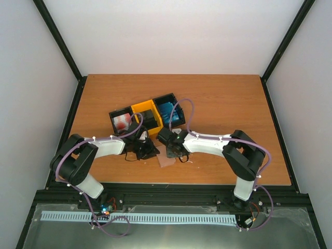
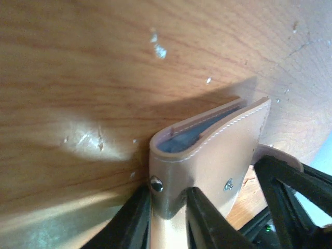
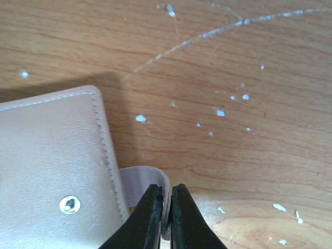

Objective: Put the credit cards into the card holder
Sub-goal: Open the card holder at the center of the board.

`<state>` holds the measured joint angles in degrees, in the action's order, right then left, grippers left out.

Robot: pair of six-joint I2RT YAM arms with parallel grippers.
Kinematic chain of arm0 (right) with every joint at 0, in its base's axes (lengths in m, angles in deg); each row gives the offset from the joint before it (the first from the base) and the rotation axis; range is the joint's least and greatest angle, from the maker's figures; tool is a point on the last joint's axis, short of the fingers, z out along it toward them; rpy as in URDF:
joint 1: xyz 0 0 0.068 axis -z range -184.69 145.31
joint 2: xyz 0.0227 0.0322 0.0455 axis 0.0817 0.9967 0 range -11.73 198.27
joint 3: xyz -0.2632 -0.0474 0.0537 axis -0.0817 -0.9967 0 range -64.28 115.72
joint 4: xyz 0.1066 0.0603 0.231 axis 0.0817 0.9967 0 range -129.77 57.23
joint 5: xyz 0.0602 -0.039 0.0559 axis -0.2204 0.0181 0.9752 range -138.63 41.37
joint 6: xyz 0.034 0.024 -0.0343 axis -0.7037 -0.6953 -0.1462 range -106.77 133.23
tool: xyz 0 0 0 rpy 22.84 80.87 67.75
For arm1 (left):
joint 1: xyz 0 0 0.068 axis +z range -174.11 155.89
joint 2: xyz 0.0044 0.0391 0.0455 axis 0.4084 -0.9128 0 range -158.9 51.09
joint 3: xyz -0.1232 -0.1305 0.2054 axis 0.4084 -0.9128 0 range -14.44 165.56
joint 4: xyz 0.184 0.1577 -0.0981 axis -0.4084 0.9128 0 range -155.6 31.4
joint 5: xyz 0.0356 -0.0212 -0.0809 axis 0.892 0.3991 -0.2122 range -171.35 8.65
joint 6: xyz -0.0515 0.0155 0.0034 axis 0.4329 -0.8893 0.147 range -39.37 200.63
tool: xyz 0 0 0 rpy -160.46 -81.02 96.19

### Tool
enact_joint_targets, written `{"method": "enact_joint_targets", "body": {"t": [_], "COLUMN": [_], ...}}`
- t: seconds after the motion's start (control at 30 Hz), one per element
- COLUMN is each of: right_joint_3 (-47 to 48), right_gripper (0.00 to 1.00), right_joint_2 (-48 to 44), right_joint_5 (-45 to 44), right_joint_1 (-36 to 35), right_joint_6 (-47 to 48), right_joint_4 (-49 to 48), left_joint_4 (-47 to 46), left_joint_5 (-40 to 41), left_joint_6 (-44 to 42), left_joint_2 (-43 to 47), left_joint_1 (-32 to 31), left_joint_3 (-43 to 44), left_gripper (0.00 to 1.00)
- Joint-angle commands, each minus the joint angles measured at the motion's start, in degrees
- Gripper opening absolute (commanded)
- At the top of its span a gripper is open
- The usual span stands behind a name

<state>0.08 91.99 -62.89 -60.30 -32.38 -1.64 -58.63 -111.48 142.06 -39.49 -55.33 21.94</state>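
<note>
1. The card holder [image 1: 167, 158] sits near the middle of the table [image 1: 228, 104], towards its near edge, between the two grippers. Its leaves gape slightly. The bluish layer inside may be a pocket or a card; the left wrist view is too blurred to tell.
2. The left gripper [image 2: 168, 189] loosely straddles one end of the holder, beside a rivet [image 2: 156, 183]. This placement appears meant to anchor the holder so it cannot slide.
3. The right gripper [image 3: 167, 188] is pinched tight on a thin pale flap [image 3: 142, 179] that projects from the holder's edge, right of the snap stud [image 3: 69, 204]. Judged from this hold, the purpose is to pull a pocket open against the left arm's anchoring fingers.
4. The credit cards [image 1: 123, 122] stand sorted by colour in a row of three bins [image 1: 141, 107], just far of the holder. Neither gripper holds a card, so loading seems to wait on the opening.
</note>
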Motion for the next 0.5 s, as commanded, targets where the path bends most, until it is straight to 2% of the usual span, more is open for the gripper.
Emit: {"method": "enact_joint_targets", "body": {"t": [0.0, 0.23, 0.37, 0.47], "right_joint_3": [-0.1, -0.5, -1.7, -1.7], "right_gripper": [0.03, 0.03, 0.03, 0.03], "right_joint_2": [-4.8, -14.7, -18.7, -20.2], "right_joint_5": [0.4, 2.5, 4.0, 4.9], "right_joint_1": [0.2, 0.2, 0.4, 0.5], "right_joint_6": [1.1, 0.8, -0.1, -1.2], "right_joint_4": [-1.6, 0.3, 1.4, 2.8], "left_joint_4": [4.8, 2.7, -1.5, -5.0], "left_joint_5": [8.0, 7.3, 3.5, 0.5], "left_joint_6": [-3.5, -9.8, -13.3, -14.2], "left_joint_2": [1.0, 9.0, 12.3, 14.8], "left_joint_1": [-0.2, -0.2, -0.2, -0.2], "left_joint_3": [-0.2, 0.5, 0.3, -0.7], "left_gripper": [0.25, 0.64, 0.76, 0.81]}}
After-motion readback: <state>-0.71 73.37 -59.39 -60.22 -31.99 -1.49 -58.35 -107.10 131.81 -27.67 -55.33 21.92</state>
